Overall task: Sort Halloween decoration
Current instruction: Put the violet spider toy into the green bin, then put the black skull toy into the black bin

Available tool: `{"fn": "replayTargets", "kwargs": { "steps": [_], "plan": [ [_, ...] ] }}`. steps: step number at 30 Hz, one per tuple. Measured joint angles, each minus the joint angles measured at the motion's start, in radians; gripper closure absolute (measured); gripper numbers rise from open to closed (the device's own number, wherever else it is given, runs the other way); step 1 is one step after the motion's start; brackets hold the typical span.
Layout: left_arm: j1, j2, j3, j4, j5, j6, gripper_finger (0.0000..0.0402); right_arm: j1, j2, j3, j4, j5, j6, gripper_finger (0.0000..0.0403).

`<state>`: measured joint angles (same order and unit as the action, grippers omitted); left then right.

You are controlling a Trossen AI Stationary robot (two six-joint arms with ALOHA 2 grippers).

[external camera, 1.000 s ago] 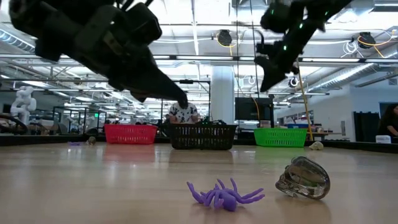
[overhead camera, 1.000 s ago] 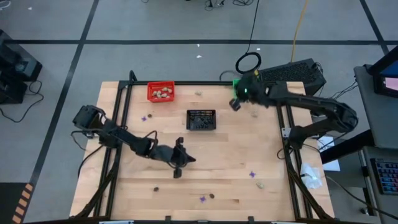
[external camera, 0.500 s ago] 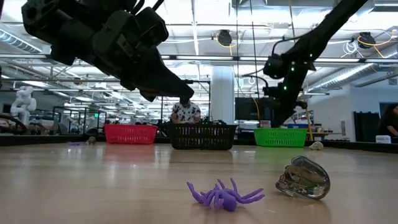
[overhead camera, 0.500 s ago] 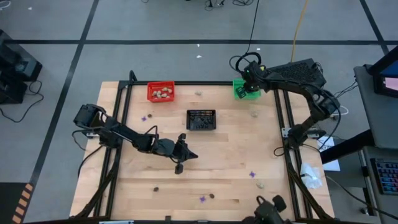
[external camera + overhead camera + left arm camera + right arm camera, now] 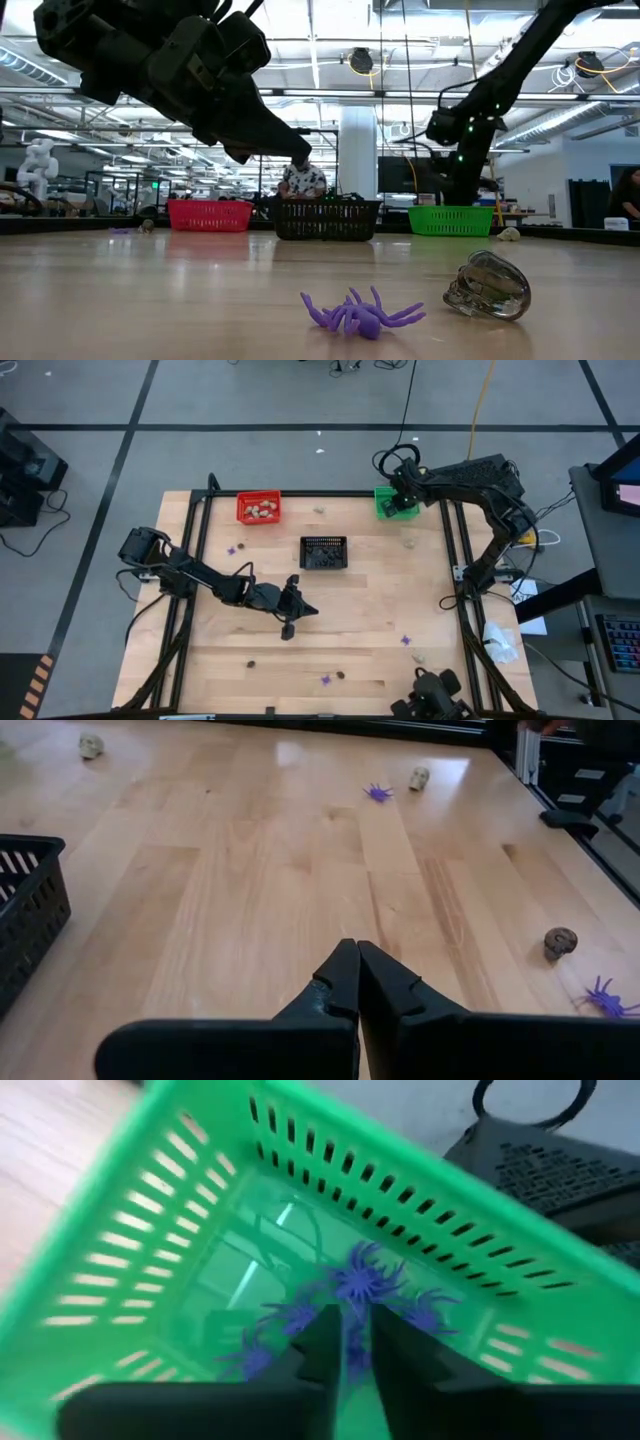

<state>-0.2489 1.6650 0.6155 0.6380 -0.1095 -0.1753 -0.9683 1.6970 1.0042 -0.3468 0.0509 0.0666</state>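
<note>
While the right tool (image 5: 347, 1342) hangs just over the green basket (image 5: 392, 502) at the far right corner of the surface (image 5: 370, 600), its fingers now stand slightly parted with nothing between them; a second ago it was still out over the wood beside that basket, so by my reading a purple spider has just been let go. Several purple spiders (image 5: 362, 1280) lie on the basket's floor directly under the fingers (one kind, at least, is gathering where it belongs). The left tool (image 5: 357, 970) is pressed shut and empty, hovering over bare wood near the middle, just in front of the black basket (image 5: 323, 552). Beyond that, the red basket (image 5: 258, 508) at the far edge holds pale lumps. Plenty is left loose: a purple spider (image 5: 358, 312) and a silvery skull (image 5: 487, 287) close to the near edge, another skull (image 5: 561, 941) and spider (image 5: 603, 997) near the left arm, more scattered farther off. Nothing blocks either arm; some loose pieces lie close together.
</note>
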Motion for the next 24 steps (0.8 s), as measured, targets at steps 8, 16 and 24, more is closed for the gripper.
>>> {"fn": "replayTargets", "kwargs": {
  "steps": [8,16,24],
  "plan": [
    [0.0,0.0,0.0,0.0,-0.007,0.006,0.0402,0.066,-0.202,0.001,-0.156,0.0,-0.048,0.0262],
    [-0.002,0.0,0.0,0.0,-0.007,0.032,0.0402,0.349,-0.44,0.001,-0.397,0.06,0.005,0.0269],
    [-0.028,0.0,0.0,0.0,-0.008,0.033,0.0402,0.831,-0.488,-0.009,-0.492,0.169,0.284,0.0264]
  ]
}}
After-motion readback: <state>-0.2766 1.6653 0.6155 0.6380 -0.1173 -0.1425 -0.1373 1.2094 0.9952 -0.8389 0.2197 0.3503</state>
